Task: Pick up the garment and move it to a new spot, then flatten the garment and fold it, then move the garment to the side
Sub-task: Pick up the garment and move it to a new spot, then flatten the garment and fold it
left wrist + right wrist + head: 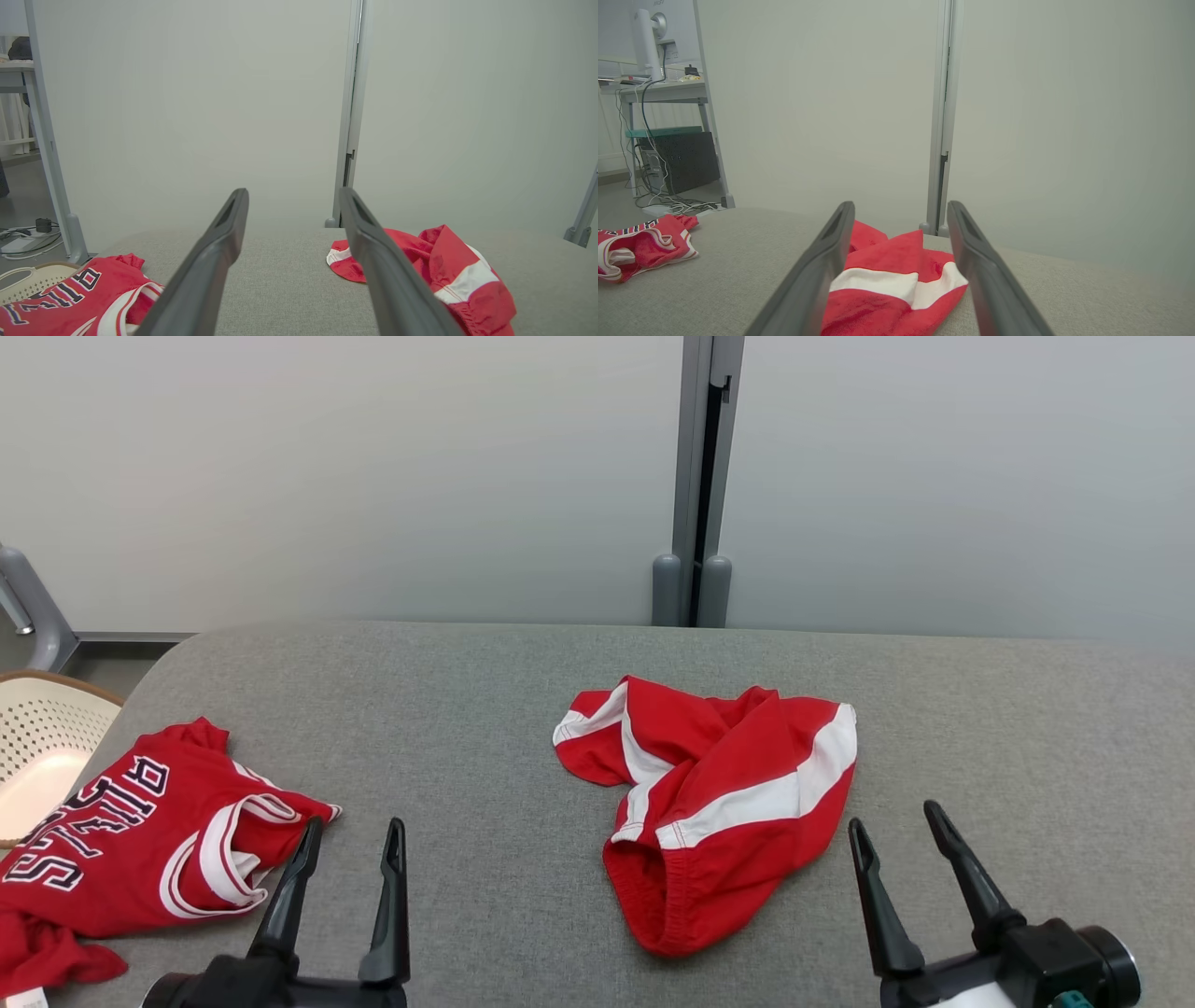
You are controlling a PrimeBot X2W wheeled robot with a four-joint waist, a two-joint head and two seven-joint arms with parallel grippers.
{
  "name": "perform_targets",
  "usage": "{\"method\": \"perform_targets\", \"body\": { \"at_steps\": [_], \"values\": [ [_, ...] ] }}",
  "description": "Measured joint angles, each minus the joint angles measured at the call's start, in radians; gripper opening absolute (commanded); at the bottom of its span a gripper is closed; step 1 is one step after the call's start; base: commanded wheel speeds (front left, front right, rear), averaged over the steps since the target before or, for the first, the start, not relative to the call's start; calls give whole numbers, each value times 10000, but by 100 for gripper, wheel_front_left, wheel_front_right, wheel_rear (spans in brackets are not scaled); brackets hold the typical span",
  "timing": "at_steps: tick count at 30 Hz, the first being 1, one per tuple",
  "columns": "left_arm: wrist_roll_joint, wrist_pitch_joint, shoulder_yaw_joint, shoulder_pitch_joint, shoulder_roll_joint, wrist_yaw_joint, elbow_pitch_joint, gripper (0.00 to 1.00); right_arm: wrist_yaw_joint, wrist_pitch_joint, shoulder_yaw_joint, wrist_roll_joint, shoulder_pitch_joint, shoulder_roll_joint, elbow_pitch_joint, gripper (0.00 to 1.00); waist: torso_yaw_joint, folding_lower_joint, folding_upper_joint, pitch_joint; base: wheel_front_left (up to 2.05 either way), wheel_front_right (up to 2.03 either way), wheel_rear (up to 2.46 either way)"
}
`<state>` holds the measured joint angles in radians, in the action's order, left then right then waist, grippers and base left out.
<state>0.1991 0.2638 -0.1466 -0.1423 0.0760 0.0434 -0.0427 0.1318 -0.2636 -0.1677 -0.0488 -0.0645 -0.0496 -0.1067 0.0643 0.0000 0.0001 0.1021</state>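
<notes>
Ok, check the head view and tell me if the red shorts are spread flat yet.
No, the red shorts lie crumpled in a heap on the grey table, with folds bunched up.

Cut off and covered
The jersey [140, 831] left of the left gripper [355, 823] runs out of view; in the right wrist view, fingers of the right gripper [900, 205] hide parts of the shorts [887, 284].

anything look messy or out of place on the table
The red shorts lie bunched and twisted mid-table, not flat. The red jersey at the left is rumpled too, lying right at the edge of the table, next to a white basket.
</notes>
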Motion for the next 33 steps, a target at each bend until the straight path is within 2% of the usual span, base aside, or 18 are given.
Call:
{"method": "perform_targets", "body": {
  "at_steps": [9,33],
  "values": [
    [-589,4,380,-666,-247,-301,77,100,0,0,-88,165,-415,2,-52,100,-11,0,0,129,0,0,0],
    [-477,4,211,-708,-270,-113,270,100,0,0,-40,148,-295,4,117,100,-138,0,0,-74,0,0,0]
  ]
}}
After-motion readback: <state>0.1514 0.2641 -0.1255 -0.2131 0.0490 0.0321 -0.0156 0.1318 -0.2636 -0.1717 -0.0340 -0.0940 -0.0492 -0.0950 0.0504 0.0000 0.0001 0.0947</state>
